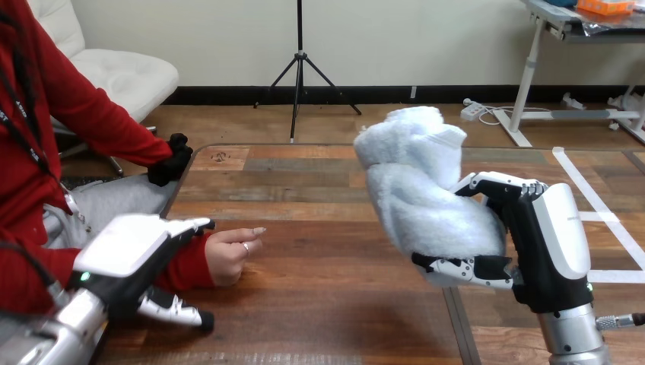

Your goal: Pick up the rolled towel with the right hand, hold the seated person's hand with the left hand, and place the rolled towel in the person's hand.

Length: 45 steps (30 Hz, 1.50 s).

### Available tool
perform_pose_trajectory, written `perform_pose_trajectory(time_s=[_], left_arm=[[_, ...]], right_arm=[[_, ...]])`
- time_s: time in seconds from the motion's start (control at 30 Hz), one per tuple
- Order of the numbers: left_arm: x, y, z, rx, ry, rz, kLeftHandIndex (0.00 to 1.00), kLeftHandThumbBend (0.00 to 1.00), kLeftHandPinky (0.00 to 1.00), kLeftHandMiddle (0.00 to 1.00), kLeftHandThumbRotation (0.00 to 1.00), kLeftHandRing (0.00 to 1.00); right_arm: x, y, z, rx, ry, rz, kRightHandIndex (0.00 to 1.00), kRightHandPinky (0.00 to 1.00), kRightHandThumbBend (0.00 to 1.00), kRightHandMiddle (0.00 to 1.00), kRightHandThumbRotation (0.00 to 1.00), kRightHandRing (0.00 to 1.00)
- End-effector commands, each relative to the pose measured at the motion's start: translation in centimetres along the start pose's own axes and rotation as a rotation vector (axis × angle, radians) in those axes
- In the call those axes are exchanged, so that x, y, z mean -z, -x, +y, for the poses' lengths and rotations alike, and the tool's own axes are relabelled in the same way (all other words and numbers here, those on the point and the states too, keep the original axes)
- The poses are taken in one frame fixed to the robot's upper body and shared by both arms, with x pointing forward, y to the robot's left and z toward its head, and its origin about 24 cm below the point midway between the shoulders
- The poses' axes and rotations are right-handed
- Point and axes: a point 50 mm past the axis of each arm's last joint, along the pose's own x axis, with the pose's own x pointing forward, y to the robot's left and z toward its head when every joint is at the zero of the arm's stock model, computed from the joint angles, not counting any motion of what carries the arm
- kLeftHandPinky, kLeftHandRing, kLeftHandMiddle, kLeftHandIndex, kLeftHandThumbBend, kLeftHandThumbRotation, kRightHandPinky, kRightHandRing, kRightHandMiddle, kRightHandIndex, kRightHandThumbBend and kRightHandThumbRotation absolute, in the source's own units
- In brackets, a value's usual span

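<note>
The rolled towel [426, 182], white and fluffy, is held up above the table right of the middle. My right hand [551, 243] is shut on it, fingers over its top and thumb under its lower end. The person's hand [232, 255] rests on the table at the left, loosely curled, with nothing in it. My left hand [133, 251] is at the person's red-sleeved wrist. Its straight fingers [194, 224] lie along the far side of the wrist and its thumb [179, 312] along the near side. I cannot tell whether they touch the wrist.
The person's other hand [171, 160], covered in black, rests at the table's far left edge. White tape strips [601, 217] cross the wooden table [319, 251] at the right. Bare tabletop lies between the person's hand and the towel.
</note>
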Motion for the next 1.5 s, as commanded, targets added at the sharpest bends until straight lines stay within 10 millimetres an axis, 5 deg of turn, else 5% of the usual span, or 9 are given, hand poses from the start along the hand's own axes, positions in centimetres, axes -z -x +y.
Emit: perform_pose_trajectory(time_s=[0.0,1.03,1.47], left_arm=[[0.1,-1.3,0.9,0.01,-0.06,0.015,0.83,1.0,0.84,0.8,0.31,0.78],[0.1,-2.1,1.0,0.029,-0.092,0.039,0.78,1.0,0.79,0.76,0.21,0.75],[-0.1,-2.4,1.3,0.017,-0.087,0.037,0.72,1.0,0.62,0.69,0.12,0.65]], right_arm=[[-1.1,-2.7,-1.5,0.105,-0.012,-0.107,0.12,0.06,0.73,0.13,0.0,0.09],[-2.3,-2.3,-2.2,0.113,-0.025,-0.136,0.12,0.06,0.72,0.12,0.0,0.09],[-2.4,-2.3,-2.4,0.124,-0.034,-0.141,0.11,0.05,0.72,0.12,0.0,0.09]])
